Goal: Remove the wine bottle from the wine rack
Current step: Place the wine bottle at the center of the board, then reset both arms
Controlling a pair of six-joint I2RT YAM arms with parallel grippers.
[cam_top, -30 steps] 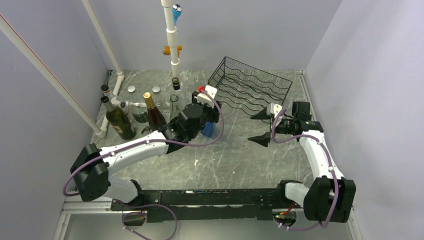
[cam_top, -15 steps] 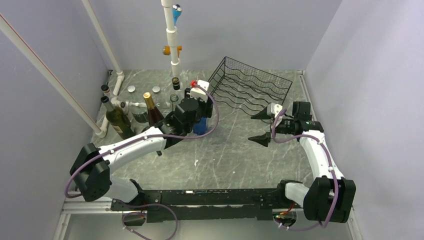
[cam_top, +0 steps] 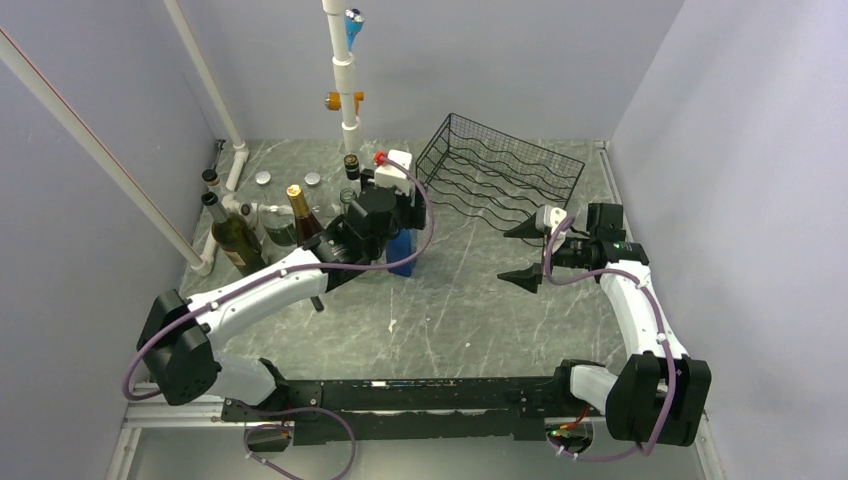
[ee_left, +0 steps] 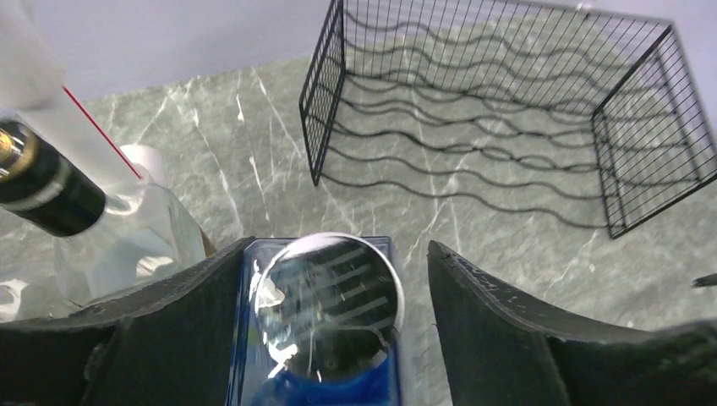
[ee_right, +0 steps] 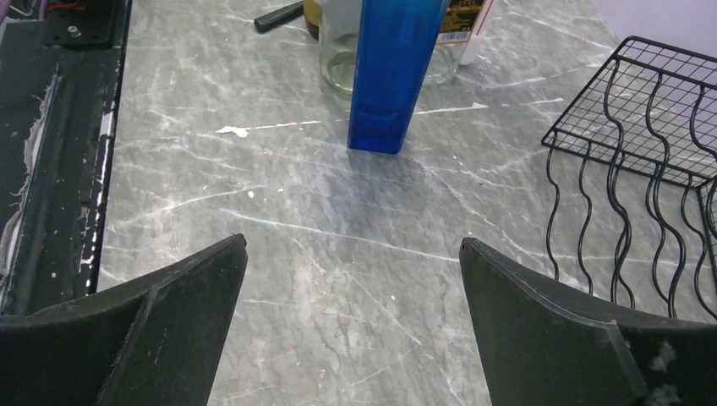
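Note:
A blue square wine bottle (cam_top: 404, 254) with a silver cap (ee_left: 328, 292) stands upright on the marble table, left of the empty black wire wine rack (cam_top: 505, 175). My left gripper (ee_left: 340, 247) hangs over the bottle's top, open. Its left finger (ee_left: 182, 313) lies along the bottle's side, and table shows between the bottle and the right finger (ee_left: 482, 313). In the top view the left gripper (cam_top: 398, 225) hides the bottle's neck. My right gripper (cam_top: 505, 257) hovers open and empty in front of the rack, facing the wine bottle (ee_right: 393, 68).
Several other bottles crowd the far left: a dark green one (cam_top: 235, 240), a gold-foiled one (cam_top: 305, 225), and clear glass ones (ee_left: 144, 228). A white pipe frame (cam_top: 345, 80) rises behind them. The wine rack (ee_right: 643, 127) borders the right gripper's right side. Grey walls close in all round.
The left arm carried the blue bottle back and to the left, nearer the other bottles, and its jaws have widened off the bottle. The right arm barely moved.

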